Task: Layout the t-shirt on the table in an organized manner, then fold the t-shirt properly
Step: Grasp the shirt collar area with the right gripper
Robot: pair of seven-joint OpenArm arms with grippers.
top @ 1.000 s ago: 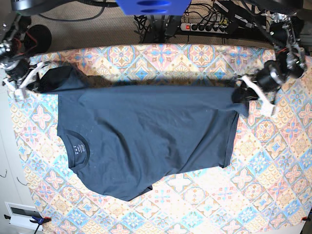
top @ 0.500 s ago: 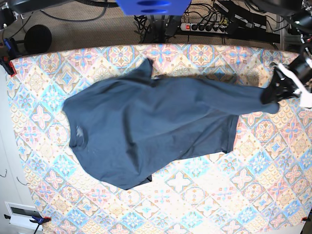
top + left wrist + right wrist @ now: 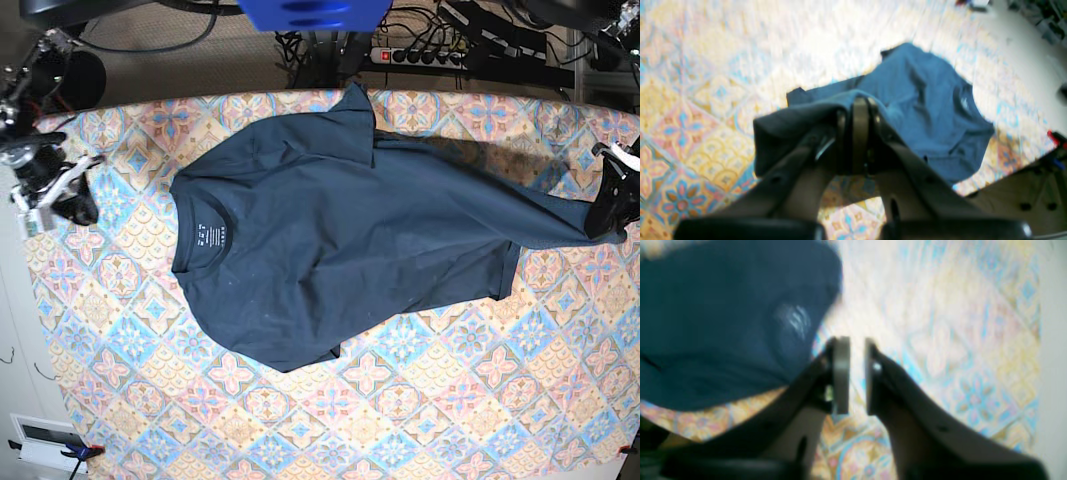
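Note:
The dark navy t-shirt (image 3: 330,250) lies face up across the patterned table (image 3: 450,400), with its collar toward the left. One sleeve is flipped up at the far edge. Its hem corner is pulled out in a taut strip to my left gripper (image 3: 607,205) at the table's right edge. In the left wrist view that left gripper (image 3: 857,133) is shut on a bunch of the t-shirt (image 3: 923,116). My right gripper (image 3: 55,200) sits at the left edge, apart from the shirt. In the right wrist view, the right gripper (image 3: 857,373) stands open with nothing between its fingers, and the t-shirt (image 3: 723,323) lies beside it.
A power strip (image 3: 420,55) and cables lie beyond the table's far edge, next to a blue mount (image 3: 310,12). White floor runs along the left side. A clamp (image 3: 75,452) holds the cloth at the near left corner.
My right gripper let go of the shoulder end and opened. My left gripper pulled the shirt rightward toward the table's right edge, and a sleeve flipped up at the far edge.

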